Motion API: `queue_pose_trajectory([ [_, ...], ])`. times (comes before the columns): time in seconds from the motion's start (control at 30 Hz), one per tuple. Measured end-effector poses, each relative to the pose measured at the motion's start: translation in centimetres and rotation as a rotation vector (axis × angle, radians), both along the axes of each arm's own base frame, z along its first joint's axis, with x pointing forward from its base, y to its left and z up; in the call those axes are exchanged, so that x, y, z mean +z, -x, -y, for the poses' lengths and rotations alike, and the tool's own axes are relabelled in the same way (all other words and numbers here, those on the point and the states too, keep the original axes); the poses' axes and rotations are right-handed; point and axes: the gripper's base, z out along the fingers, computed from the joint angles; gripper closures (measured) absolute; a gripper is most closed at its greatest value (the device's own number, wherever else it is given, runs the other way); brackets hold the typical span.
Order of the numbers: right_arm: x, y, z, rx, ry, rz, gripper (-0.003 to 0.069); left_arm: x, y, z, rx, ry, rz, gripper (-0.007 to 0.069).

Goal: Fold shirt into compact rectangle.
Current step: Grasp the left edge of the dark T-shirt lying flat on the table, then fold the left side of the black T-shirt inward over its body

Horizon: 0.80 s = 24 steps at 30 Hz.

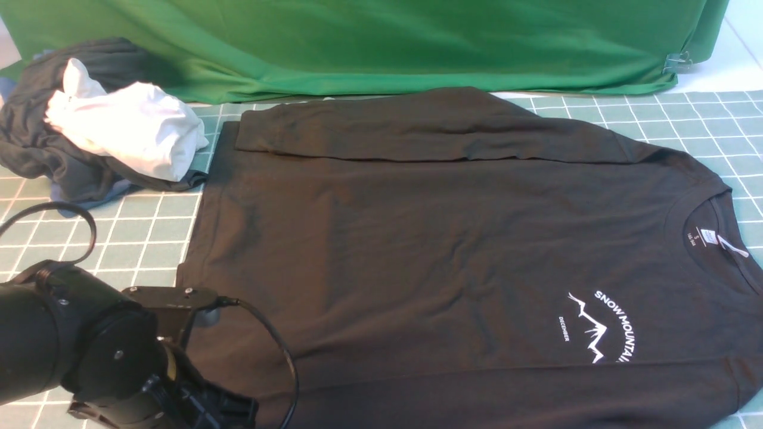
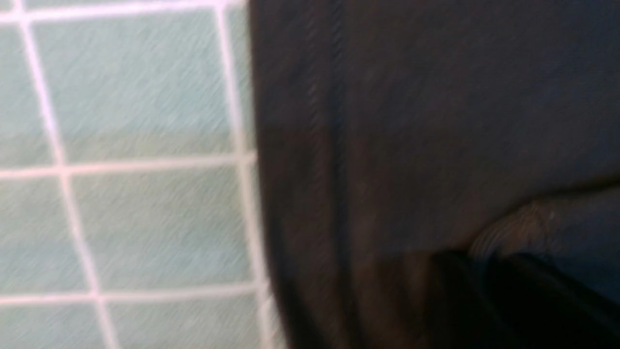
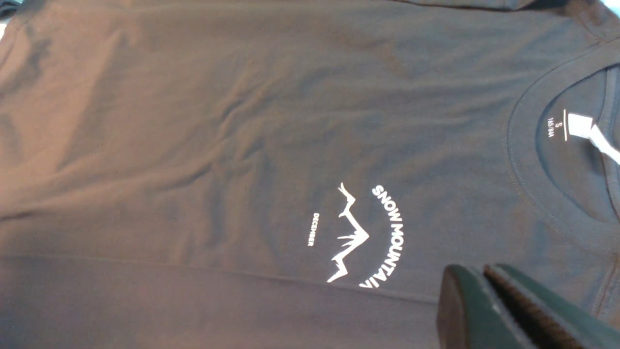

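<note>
Black shirt (image 1: pixel 417 238) flat on grid mat (image 1: pixel 137 226), collar toward robot's right, one sleeve (image 1: pixel 417 134) folded across its far side.
Right gripper (image 3: pixel 477 271) fingers together, holding nothing, over chest print (image 3: pixel 363 237). Left gripper (image 2: pixel 484 295) at shirt's edge, blurred, grip can't be told. One white garment (image 1: pixel 131 128) on dark grey and blue garments, far left.
</note>
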Motion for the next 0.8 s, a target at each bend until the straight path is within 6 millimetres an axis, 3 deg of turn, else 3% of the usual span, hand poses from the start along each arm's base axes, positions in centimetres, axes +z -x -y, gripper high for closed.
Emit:
queue_pose_trajectory([
  [0.23,0.1,0.0,-0.1,0.001,-0.018,0.001,0.0611,3.1,0.4,-0.1,-0.025,0.025,0.060,0.0618],
  [0.43,0.1,0.0,-0.1,-0.002,-0.023,0.007,0.0602,8.6,-0.1,-0.2,-0.050,0.052,0.216,0.0621],
  [0.6,0.1,-0.1,-0.1,-0.003,-0.028,0.010,0.0599,12.0,-1.9,-0.3,-0.085,-0.008,0.357,0.0621],
  [0.67,0.2,-0.1,-0.1,-0.003,-0.029,0.010,0.0596,14.0,-3.6,-0.3,-0.082,-0.022,0.431,0.0621],
  [0.8,0.2,-0.1,-0.2,-0.003,-0.033,0.010,0.0592,15.1,-6.6,-0.7,-0.029,-0.032,0.468,0.0621],
])
